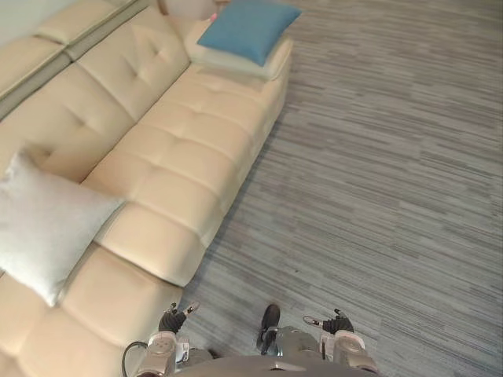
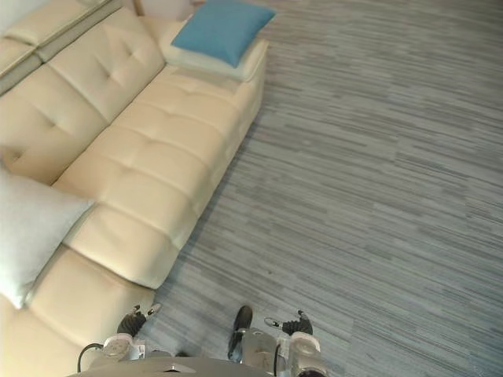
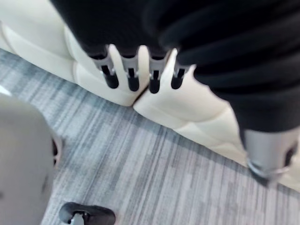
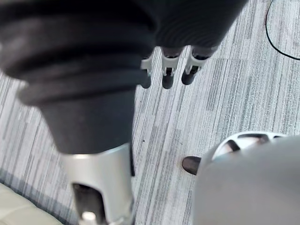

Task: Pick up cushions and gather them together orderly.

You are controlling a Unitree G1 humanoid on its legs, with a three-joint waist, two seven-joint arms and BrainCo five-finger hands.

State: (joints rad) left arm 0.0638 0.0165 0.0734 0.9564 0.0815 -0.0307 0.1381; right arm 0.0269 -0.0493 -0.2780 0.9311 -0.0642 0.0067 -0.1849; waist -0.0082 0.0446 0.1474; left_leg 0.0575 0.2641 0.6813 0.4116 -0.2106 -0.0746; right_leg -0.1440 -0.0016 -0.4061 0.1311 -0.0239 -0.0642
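A blue cushion (image 1: 247,27) lies on top of the armrest at the far end of the cream sofa (image 1: 181,149). A pale grey cushion (image 1: 43,224) leans against the sofa back at the near left. My left hand (image 1: 174,318) hangs low beside the sofa's front edge, its fingers (image 3: 131,77) straight and holding nothing. My right hand (image 1: 336,322) hangs low over the carpet, its fingers (image 4: 168,77) straight and empty too. Both hands are far from all the cushions.
Grey striped carpet (image 1: 377,173) spreads to the right of the sofa. The sofa's seat between the grey cushion and the blue one is bare. A pinkish object (image 1: 185,8) sits behind the blue cushion at the sofa's far end.
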